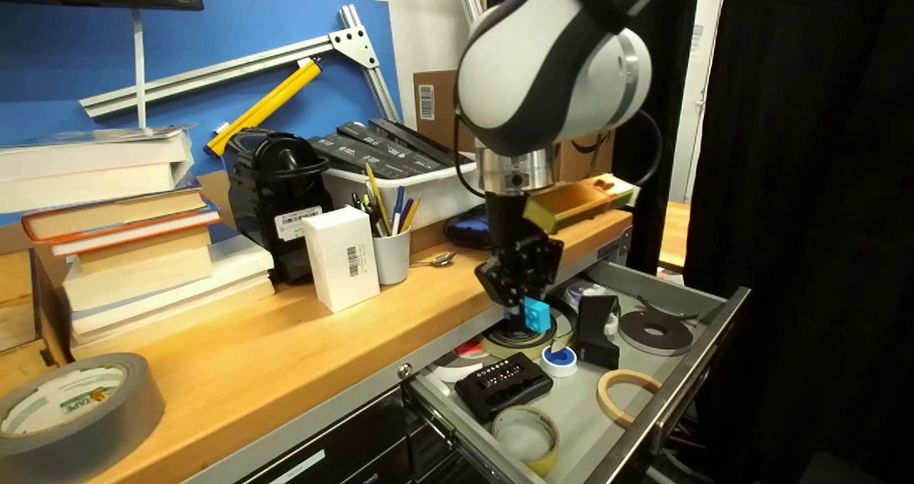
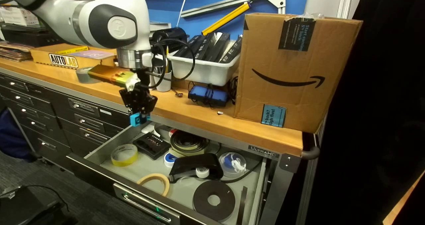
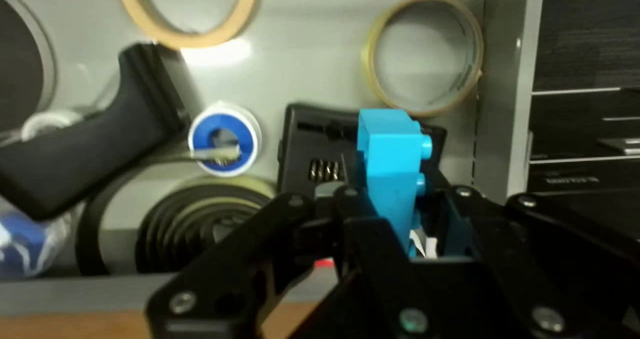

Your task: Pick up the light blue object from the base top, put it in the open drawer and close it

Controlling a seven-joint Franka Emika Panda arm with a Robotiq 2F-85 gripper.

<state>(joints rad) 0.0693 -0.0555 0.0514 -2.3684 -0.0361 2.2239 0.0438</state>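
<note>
The light blue block with round studs [image 1: 537,315] is between the fingers of my gripper [image 2: 140,118]. It also shows in an exterior view [image 2: 135,119] and in the wrist view [image 3: 392,154]. The gripper is shut on it and points down. The block hangs above the back of the open drawer [image 1: 578,402], over the area of the black case [image 3: 320,139]; its exact height is hard to tell. The black fingers hide part of the block. The drawer also shows pulled out in an exterior view [image 2: 181,193]. The wooden top [image 1: 300,355] lies behind and above it.
The drawer holds a black tape dispenser [image 2: 196,167], a yellow tape roll [image 2: 124,155], a tan ring [image 2: 156,182], a dark flat roll [image 2: 214,200] and a coiled roll [image 2: 187,142]. A cardboard box [image 2: 295,69] and a white box [image 1: 343,259] stand on the top.
</note>
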